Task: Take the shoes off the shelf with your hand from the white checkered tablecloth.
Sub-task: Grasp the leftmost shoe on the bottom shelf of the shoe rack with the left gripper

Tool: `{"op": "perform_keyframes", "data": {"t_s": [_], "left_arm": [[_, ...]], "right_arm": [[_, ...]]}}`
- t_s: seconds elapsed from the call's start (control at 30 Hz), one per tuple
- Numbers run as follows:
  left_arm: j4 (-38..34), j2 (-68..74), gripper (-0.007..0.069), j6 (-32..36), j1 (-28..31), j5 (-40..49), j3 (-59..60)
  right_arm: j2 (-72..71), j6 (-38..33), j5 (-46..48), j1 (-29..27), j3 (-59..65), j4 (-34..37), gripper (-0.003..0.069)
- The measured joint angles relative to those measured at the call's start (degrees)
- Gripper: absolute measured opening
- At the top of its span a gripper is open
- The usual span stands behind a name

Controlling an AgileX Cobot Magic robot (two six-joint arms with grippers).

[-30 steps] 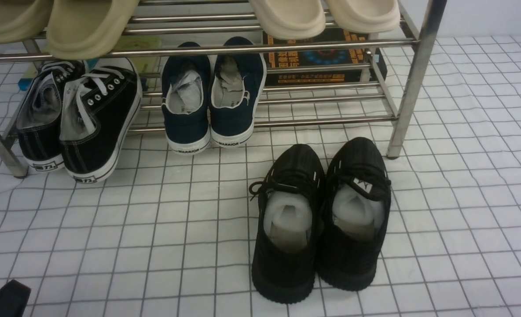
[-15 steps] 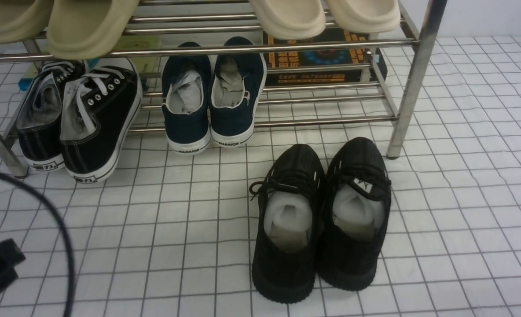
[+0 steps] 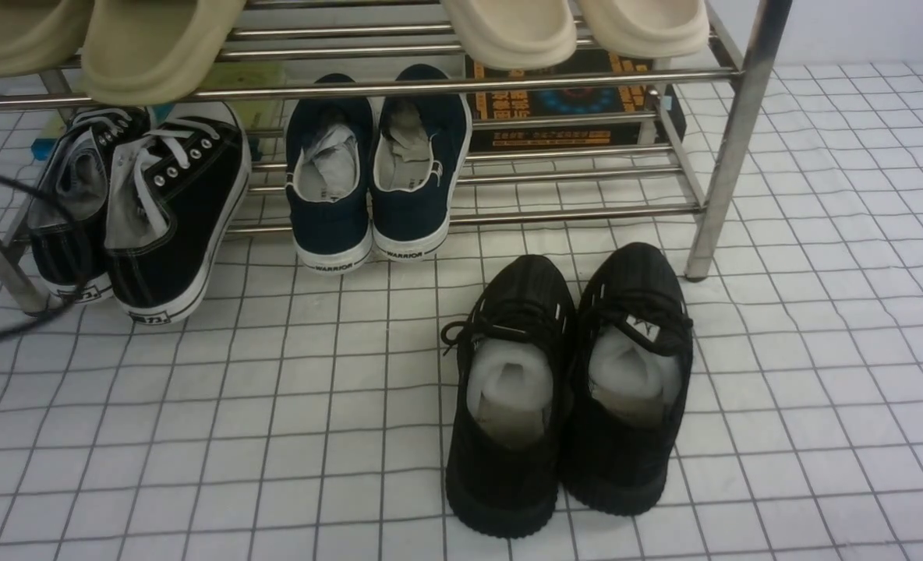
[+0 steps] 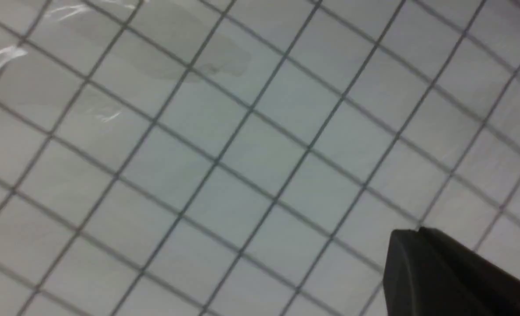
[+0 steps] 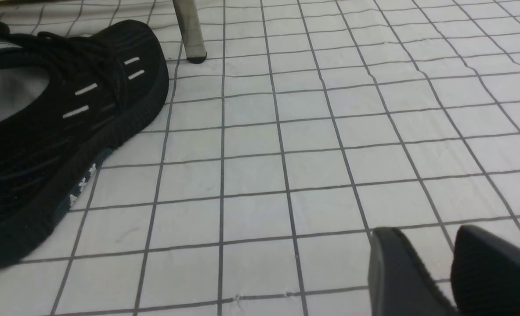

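Note:
The shoes [image 3: 142, 210], black canvas sneakers with white laces and soles, sit on the lowest tier at the left end of the shelf [image 3: 734, 140], heels over its front bar. A thin black cable [image 3: 9, 330] from my left hand loops across them; the hand itself is outside the front view. In the left wrist view my left gripper [image 4: 418, 230] is shut on nothing above the white checkered tablecloth [image 4: 225, 145]. My right gripper [image 5: 422, 232] is open and empty, low over the tablecloth [image 5: 312, 166], to the right of the shelf's post [image 5: 189, 30].
Navy slip-ons [image 3: 376, 171] stand mid-shelf. All-black knit sneakers [image 3: 571, 389] stand on the tablecloth [image 3: 274, 436] in front of the shelf, and one [image 5: 66, 123] shows near my right gripper. Beige slides [image 3: 150, 47] lie on the upper tier, a dark box [image 3: 563, 109] behind.
The black piece of my left hand has left the front view's lower left corner. Its cable has swung up and left and now crosses the canvas shoes. No shoe has moved.

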Motion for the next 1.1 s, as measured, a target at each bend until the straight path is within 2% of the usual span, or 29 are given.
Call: {"op": "perform_keyframes", "data": {"t_s": [0.07, 0.1, 0.17, 0.27, 0.33, 0.43, 0.47, 0.57, 0.7, 0.83, 1.1], "left_arm": [[-9.1, 2.5, 0.0016, 5.0, 3.3, -0.4, -3.8], [-9.9, 2.8, 0.0017, 5.4, 3.6, -0.4, -3.8], [-19.7, 6.3, 0.0026, 9.9, 4.9, -0.8, -9.1], [-25.9, 10.1, 0.0062, 13.1, 3.8, -0.8, -13.6], [-26.7, 11.3, 0.0083, 13.7, 3.1, -1.0, -14.8], [-27.0, 15.0, 0.0179, 14.6, 0.2, -2.2, -18.2], [-26.4, 16.5, 0.0232, 14.7, -0.7, -3.5, -19.5], [-24.2, 19.0, 0.0342, 14.7, -1.4, -6.6, -20.4], [-23.0, 21.6, 0.0427, 14.7, -1.4, -10.1, -20.5], [-23.0, 23.7, 0.045, 14.7, -1.4, -11.6, -20.6], [-24.3, 28.3, 0.045, 14.7, -1.4, -12.7, -20.6]], "right_arm": [[0.0, 0.0, 0.0, 0.0, 0.0, 0.0, 0.0219], [0.0, 0.0, 0.0, 0.0, 0.0, 0.0, 0.022], [0.0, 0.0, 0.0, 0.0, 0.0, 0.0, 0.0221], [0.0, 0.0, 0.0, 0.0, 0.0, 0.0, 0.0221], [0.0, 0.0, 0.0, 0.0, 0.0, 0.0, 0.0221], [0.0, 0.0, 0.0, 0.0, 0.0, 0.0, 0.0225], [0.0, 0.0, 0.0, 0.0, 0.0, 0.0, 0.0226], [0.0, 0.0, 0.0, 0.0, 0.0, 0.0, 0.023], [0.0, 0.0, 0.0, 0.0, 0.0, 0.0, 0.0235], [0.0, 0.0, 0.0, 0.0, 0.0, 0.0, 0.0238], [0.0, 0.0, 0.0, 0.0, 0.0, 0.0, 0.0239]]}}
